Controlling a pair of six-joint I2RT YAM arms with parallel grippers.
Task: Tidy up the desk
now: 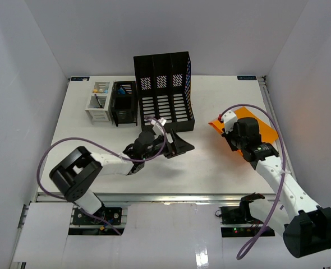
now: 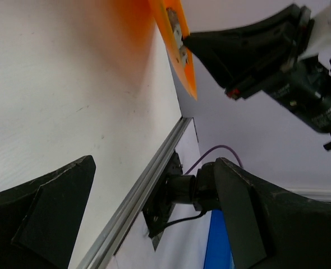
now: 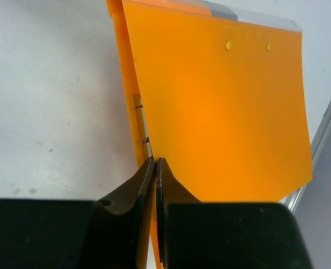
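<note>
The desk [image 1: 210,165] is a white tabletop with a metal rail [image 2: 133,200] along its front. An orange folder [image 1: 262,126] lies at the desk's right side, its left edge lifted off the surface. My right gripper [image 1: 229,132] is shut on that raised edge; in the right wrist view its jaws [image 3: 155,163] pinch the thin orange cover [image 3: 221,112] beside the binding. My left gripper [image 1: 177,147] hovers mid-desk, open and empty, left of the folder. The left wrist view shows its fingers [image 2: 42,224] spread wide, with the folder [image 2: 174,39] and right gripper [image 2: 249,50] ahead.
A black three-slot file rack [image 1: 164,92] stands at the back centre. To its left are a black mesh holder [image 1: 124,102] and a small white drawer unit [image 1: 99,103]. Pale grey walls enclose the desk on three sides.
</note>
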